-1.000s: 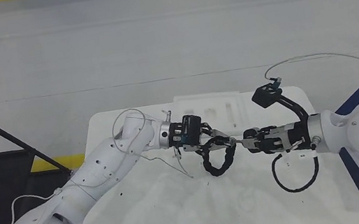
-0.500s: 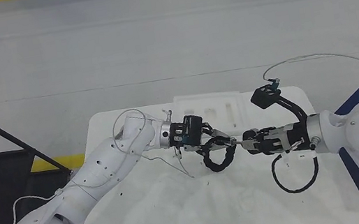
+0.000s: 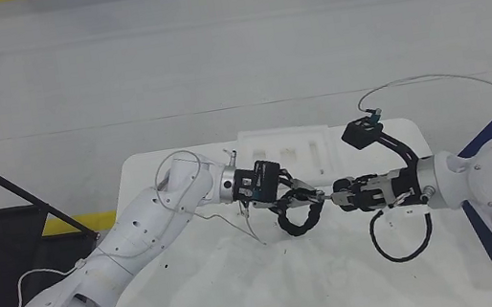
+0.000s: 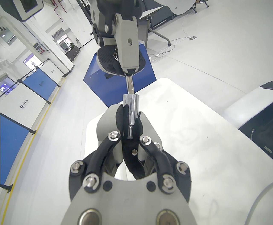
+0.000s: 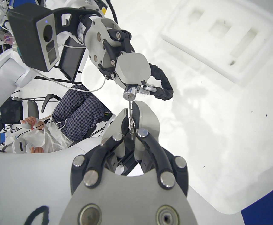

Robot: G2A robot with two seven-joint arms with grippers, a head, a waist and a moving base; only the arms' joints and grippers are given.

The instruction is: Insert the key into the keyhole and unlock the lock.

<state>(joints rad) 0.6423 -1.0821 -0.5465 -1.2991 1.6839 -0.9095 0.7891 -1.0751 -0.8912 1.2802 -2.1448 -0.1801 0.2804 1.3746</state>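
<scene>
Left gripper (image 4: 130, 119): clamping the chrome lock cylinder (image 4: 130, 106) above the table (image 3: 248, 289), with the black cable (image 5: 163, 82) looping off it.
Key (image 5: 129, 105): tip sitting at the keyhole, most of the blade showing.
Right gripper (image 5: 130, 113): pinching the key's bow.
Risk, as I'm judging it: turning before full insertion, or slight misalignment, bending the blade or twisting the cylinder loose.

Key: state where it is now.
Top view: the key is in the right gripper above the table's middle, blade tip at the keyhole of the lock in the left gripper.
</scene>
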